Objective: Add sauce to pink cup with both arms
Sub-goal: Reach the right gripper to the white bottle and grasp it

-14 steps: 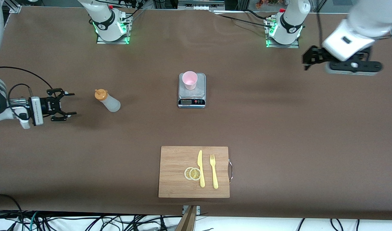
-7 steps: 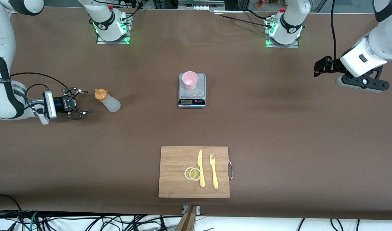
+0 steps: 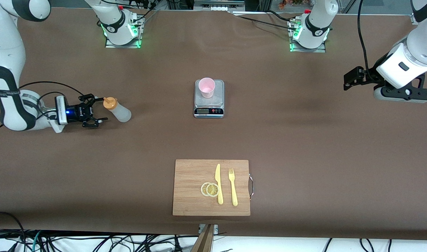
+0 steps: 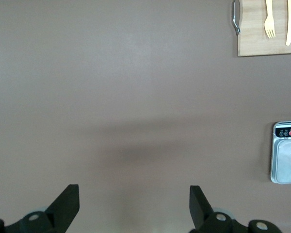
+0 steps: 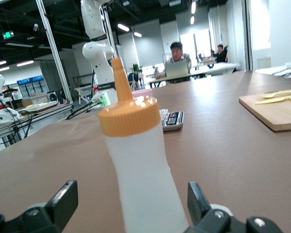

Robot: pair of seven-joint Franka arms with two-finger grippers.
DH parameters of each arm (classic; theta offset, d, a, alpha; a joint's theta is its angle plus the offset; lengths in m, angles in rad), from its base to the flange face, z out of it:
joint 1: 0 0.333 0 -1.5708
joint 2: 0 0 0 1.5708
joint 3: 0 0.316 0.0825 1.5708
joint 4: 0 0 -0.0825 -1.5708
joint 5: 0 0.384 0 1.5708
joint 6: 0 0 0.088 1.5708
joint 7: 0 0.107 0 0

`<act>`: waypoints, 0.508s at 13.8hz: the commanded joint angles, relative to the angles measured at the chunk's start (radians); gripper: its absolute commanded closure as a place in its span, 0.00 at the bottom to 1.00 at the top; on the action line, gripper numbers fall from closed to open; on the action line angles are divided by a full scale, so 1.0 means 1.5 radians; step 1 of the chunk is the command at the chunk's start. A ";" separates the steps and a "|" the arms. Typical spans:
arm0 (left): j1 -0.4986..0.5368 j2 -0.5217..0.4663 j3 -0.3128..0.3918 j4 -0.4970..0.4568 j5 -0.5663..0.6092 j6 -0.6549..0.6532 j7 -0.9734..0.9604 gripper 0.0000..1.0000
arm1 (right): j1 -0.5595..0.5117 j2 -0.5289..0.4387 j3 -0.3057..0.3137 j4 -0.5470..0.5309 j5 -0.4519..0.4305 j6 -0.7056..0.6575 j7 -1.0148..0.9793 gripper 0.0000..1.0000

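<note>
Two glossy white jointed arms with dark grey joint bands, their bases out of view; each ends in a black two-finger tool, right tool and left tool, trailing looped black cables

A: What is there to count beside the right black two-finger gripper?

B: One translucent whitish squeeze bottle with an orange nozzle cap, just off its fingertips.

A: And further out from it?

B: One silver digital scale, one pale pink plastic cup, one bamboo cutting board, one yellow plastic knife, one yellow plastic fork, two lemon slices.

A: Grippers?

B: Two, counting the left black gripper.
</note>
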 commanded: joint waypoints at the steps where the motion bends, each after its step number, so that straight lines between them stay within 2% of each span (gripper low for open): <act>1: 0.014 0.013 -0.007 0.020 0.023 0.037 -0.009 0.00 | 0.014 0.020 0.001 0.001 0.033 -0.009 -0.022 0.00; 2: 0.061 0.009 -0.053 0.014 0.025 0.038 -0.009 0.00 | 0.018 0.020 0.001 0.002 0.046 -0.009 -0.025 0.00; 3: 0.076 -0.002 -0.072 0.006 0.026 0.038 -0.008 0.00 | 0.023 0.020 0.001 0.002 0.054 -0.009 -0.025 0.00; 5: 0.039 -0.024 -0.063 -0.015 0.028 0.038 -0.012 0.00 | 0.034 0.020 0.001 0.002 0.064 -0.007 -0.025 0.00; 6: 0.019 -0.024 -0.043 -0.015 0.030 0.038 -0.012 0.00 | 0.039 0.020 0.001 0.001 0.064 -0.007 -0.026 0.00; 7: 0.025 -0.021 -0.043 -0.011 0.030 0.042 -0.010 0.00 | 0.046 0.020 0.001 0.000 0.064 -0.008 -0.027 0.00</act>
